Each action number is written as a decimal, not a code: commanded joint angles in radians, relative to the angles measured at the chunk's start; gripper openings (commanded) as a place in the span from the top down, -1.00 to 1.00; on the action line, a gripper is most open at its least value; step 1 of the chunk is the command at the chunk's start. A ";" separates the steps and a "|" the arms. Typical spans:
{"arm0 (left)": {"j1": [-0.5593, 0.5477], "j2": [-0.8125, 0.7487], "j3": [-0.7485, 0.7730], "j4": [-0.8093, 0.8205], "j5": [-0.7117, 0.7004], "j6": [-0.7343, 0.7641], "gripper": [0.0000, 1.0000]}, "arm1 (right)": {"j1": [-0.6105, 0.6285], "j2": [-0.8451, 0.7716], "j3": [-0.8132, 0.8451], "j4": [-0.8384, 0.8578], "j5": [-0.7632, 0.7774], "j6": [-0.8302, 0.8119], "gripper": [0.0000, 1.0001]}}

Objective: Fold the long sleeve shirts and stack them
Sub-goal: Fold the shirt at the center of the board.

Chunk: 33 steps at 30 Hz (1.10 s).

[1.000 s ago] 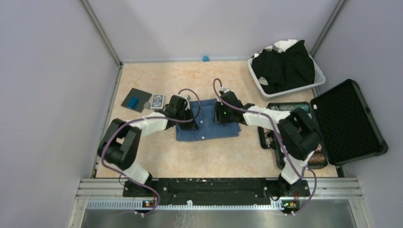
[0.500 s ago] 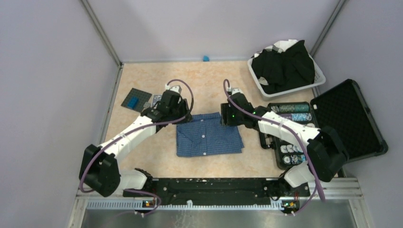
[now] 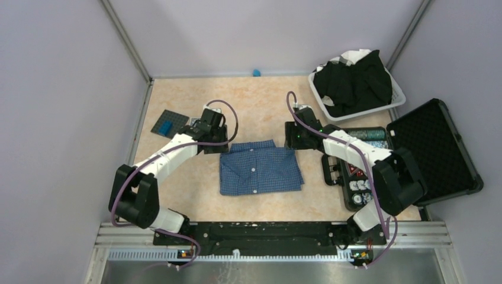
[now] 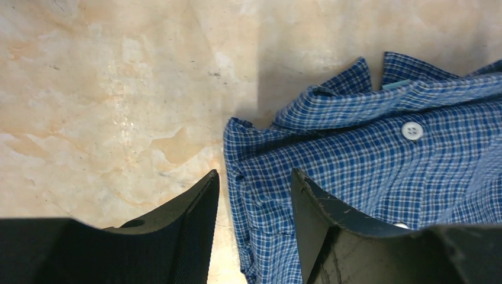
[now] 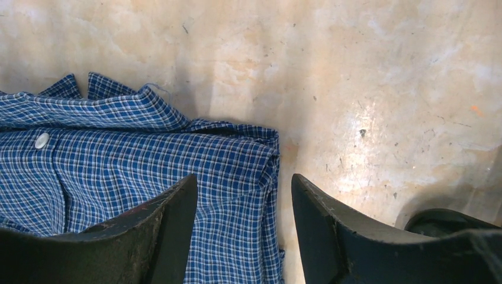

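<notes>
Blue checked shirt (image 3: 258,168): folded, collar toward the far edge, flat at mid-desk (image 3: 254,100). Black shirts (image 3: 354,83): heaped in white basket (image 3: 318,94), far right corner. My left end effector (image 4: 254,183): fingers apart, gripping nothing, at the shirt's left collar-side corner. My right end effector (image 5: 244,183): likewise parted, empty, at the right corner.

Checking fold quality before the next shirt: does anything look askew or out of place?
The blue checked shirt lies in a tidy rectangle, only its collar slightly uneven. The black shirts are heaped in the white basket, spilling over its rim.
</notes>
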 commanded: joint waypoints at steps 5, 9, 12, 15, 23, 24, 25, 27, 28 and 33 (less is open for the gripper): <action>0.071 0.051 -0.021 0.068 0.125 0.025 -0.05 | -0.015 0.075 0.008 0.064 -0.049 0.016 -0.14; 0.094 0.069 -0.041 0.118 0.200 0.012 0.01 | -0.022 0.099 0.009 0.081 -0.049 0.026 -0.02; 0.106 0.089 -0.046 0.138 0.249 0.001 0.19 | -0.024 0.112 0.020 0.079 -0.044 0.028 0.09; 0.116 0.076 -0.056 0.147 0.298 -0.018 0.54 | -0.024 0.106 0.034 0.066 -0.038 0.028 0.43; 0.125 -0.068 -0.020 0.076 0.324 -0.019 1.00 | -0.024 0.000 0.030 0.008 -0.031 0.028 1.00; 0.126 -0.084 -0.014 0.065 0.324 -0.017 1.00 | -0.023 -0.025 0.027 0.001 -0.028 0.027 1.00; 0.126 -0.096 -0.007 0.052 0.328 -0.014 1.00 | -0.023 -0.042 0.027 -0.009 -0.027 0.026 1.00; 0.126 -0.123 0.002 0.033 0.336 -0.008 1.00 | -0.023 -0.081 0.021 -0.020 -0.026 0.018 1.00; 0.126 -0.134 0.005 0.028 0.336 -0.003 1.00 | -0.023 -0.101 0.013 -0.018 -0.025 0.013 1.00; 0.131 -0.153 0.010 0.014 0.281 0.018 1.00 | -0.025 -0.162 -0.017 0.005 -0.024 -0.032 1.00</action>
